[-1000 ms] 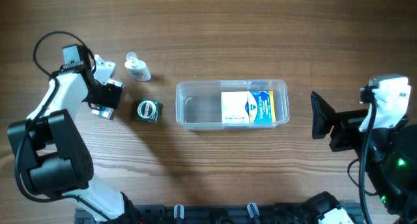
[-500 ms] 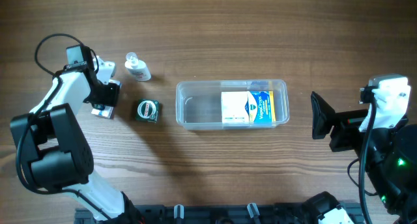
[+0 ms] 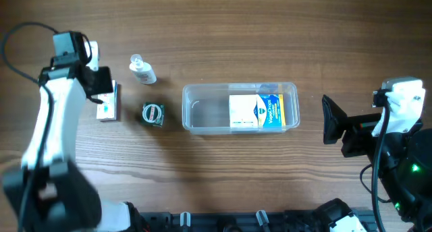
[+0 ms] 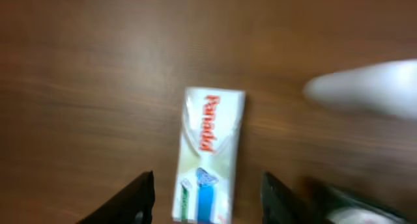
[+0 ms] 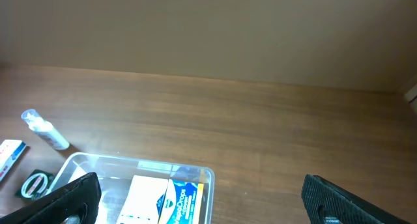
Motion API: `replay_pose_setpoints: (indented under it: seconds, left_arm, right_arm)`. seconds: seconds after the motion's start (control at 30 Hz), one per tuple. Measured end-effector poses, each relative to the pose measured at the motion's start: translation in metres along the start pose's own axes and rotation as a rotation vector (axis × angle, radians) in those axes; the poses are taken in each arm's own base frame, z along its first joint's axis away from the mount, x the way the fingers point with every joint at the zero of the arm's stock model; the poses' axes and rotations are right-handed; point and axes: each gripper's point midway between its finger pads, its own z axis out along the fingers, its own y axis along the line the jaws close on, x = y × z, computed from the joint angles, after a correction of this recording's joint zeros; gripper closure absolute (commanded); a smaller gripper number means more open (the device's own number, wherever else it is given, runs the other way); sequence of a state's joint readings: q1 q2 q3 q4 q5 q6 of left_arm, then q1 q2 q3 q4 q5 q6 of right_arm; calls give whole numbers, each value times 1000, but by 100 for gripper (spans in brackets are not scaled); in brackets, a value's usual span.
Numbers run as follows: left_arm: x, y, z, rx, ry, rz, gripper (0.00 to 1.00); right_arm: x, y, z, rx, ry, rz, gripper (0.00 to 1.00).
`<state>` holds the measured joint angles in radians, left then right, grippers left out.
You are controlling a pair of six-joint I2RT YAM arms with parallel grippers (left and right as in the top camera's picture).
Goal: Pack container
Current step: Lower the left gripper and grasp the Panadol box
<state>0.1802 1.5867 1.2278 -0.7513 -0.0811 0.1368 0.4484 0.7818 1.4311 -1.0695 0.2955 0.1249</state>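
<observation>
The clear plastic container (image 3: 196, 110) lies mid-table with a white, blue and yellow box (image 3: 255, 111) in its right half; it also shows in the right wrist view (image 5: 85, 165). A white Panadol box (image 3: 107, 103) lies flat on the table at the left. My left gripper (image 3: 100, 83) is open above its far end; in the left wrist view the box (image 4: 208, 152) lies between the spread fingers (image 4: 207, 201), untouched. My right gripper (image 3: 331, 120) is open and empty, right of the container.
A small white bottle with a clear cap stands at the back left. A small dark green box with a round face (image 3: 154, 114) sits between the Panadol box and the container.
My left arm has lifted and swung left and back, uncovering the Panadol box on the table. The right arm has not moved.
</observation>
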Motion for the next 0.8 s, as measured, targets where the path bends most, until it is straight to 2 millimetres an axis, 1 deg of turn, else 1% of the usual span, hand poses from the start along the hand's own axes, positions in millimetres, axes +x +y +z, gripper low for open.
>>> replay_pose_setpoints:
  seconds: [0.07, 0.1, 0.13, 0.17, 0.2, 0.27, 0.33, 0.37, 0.43, 0.53, 0.6, 0.67, 0.73, 0.8]
  left_arm:
    - [-12, -16, -39, 21, -92, 16, 48]
    - [-15, -23, -52, 31, -123, 24, 48]
    - [-17, -33, -70, 44, -160, 44, 48]
    - [-17, -41, -83, 52, -184, 59, 47]
    - [-15, -48, -97, 57, -210, 81, 40]
    - [-13, -58, -118, 50, -258, 114, 32]
    - [-14, -55, -131, 11, -295, 90, 26]
    - [-15, -51, -132, -7, -299, 70, 24]
    - [-15, -37, -128, -46, -290, 5, 23]
    - [-12, -12, -106, -95, -225, -97, 18]
    - [-9, 2, -84, -110, -160, -147, 18]
    - [1, 13, -50, -110, -59, -180, 18]
    - [11, 19, -21, -103, 30, -195, 17]
    - [22, 21, 8, -92, 110, -194, 19]
  right_arm:
    - [0, 0, 0, 0, 0, 0, 0]
    - [0, 0, 0, 0, 0, 0, 0]
    - [0, 0, 0, 0, 0, 0, 0]
    - [0, 0, 0, 0, 0, 0, 0]
    - [0, 0, 0, 0, 0, 0, 0]
    - [0, 0, 0, 0, 0, 0, 0]
    - [0, 0, 0, 0, 0, 0, 0]
    - [0, 0, 0, 0, 0, 0, 0]
    - [0, 0, 0, 0, 0, 0, 0]
    - [0, 0, 0, 0, 0, 0, 0]
    - [0, 0, 0, 0, 0, 0, 0]
    - [0, 0, 0, 0, 0, 0, 0]
    - [0, 0, 0, 0, 0, 0, 0]
    - [0, 0, 0, 0, 0, 0, 0]
